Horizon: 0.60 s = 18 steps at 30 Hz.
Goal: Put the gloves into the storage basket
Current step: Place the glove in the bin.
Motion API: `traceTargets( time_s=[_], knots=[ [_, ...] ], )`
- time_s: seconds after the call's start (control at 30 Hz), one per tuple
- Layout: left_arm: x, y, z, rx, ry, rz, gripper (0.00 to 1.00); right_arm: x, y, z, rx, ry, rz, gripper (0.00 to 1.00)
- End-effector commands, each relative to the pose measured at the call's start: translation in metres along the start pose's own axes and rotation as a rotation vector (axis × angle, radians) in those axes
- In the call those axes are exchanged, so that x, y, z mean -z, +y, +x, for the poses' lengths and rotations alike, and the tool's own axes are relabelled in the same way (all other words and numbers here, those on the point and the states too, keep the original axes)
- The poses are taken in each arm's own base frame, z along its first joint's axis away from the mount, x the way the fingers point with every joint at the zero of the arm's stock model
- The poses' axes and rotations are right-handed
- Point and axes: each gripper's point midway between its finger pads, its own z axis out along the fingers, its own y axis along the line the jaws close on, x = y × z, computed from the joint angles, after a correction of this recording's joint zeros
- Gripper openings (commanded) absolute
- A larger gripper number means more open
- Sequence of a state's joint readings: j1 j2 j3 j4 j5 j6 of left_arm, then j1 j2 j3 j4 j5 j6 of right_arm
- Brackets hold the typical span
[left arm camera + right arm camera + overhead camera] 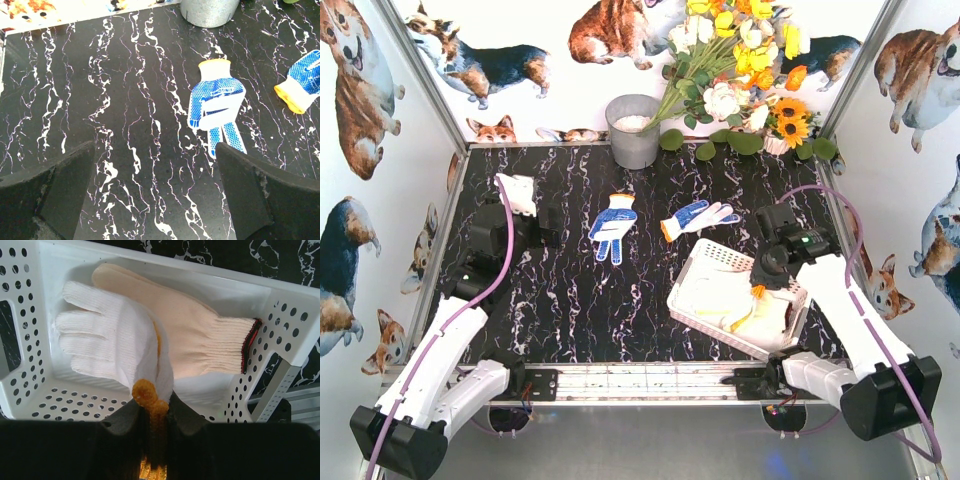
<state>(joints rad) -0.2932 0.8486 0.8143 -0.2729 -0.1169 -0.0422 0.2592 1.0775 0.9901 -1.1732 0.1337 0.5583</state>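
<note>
The white storage basket (692, 275) sits at the right front of the table. My right gripper (760, 288) hangs over it, shut on the orange cuff of a white glove (107, 342) that dangles into the basket (30, 315). The jaws of this gripper (159, 407) pinch the cuff tightly. A cream glove with red trim (195, 337) lies flat inside. On the table lie two blue-dotted gloves, one with an orange cuff (613, 227) (216, 102) and one with a yellow cuff (698, 218) (302, 85). My left gripper (517, 192) (155, 150) stands open and holds nothing, left of the orange-cuffed glove.
A grey metal bucket (633, 130) (207, 11) stands at the back centre, with a bunch of artificial flowers (740, 70) to its right. Corgi-print walls close in the left, right and back. A metal rail (640, 380) runs along the near edge.
</note>
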Motion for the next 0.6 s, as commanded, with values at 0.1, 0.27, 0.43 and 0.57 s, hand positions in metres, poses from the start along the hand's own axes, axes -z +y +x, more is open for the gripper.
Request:
traceTargets(
  time_s=[0.1, 0.27, 0.43, 0.57],
  knots=[
    [0.001, 0.005, -0.007, -0.007, -0.031, -0.014, 1.0, 0.012, 0.0, -0.019, 0.001, -0.09, -0.039, 0.0],
    [0.001, 0.005, -0.006, -0.006, -0.03, -0.013, 1.0, 0.016, 0.004, -0.02, -0.01, -0.092, -0.069, 0.0],
    [0.001, 0.004, -0.006, -0.007, -0.029, -0.011, 1.0, 0.024, 0.009, -0.02, -0.023, -0.086, -0.106, 0.0],
    [0.001, 0.004, -0.006, -0.007, -0.03, -0.011, 1.0, 0.031, 0.011, -0.023, -0.028, -0.099, -0.125, 0.0]
  ],
)
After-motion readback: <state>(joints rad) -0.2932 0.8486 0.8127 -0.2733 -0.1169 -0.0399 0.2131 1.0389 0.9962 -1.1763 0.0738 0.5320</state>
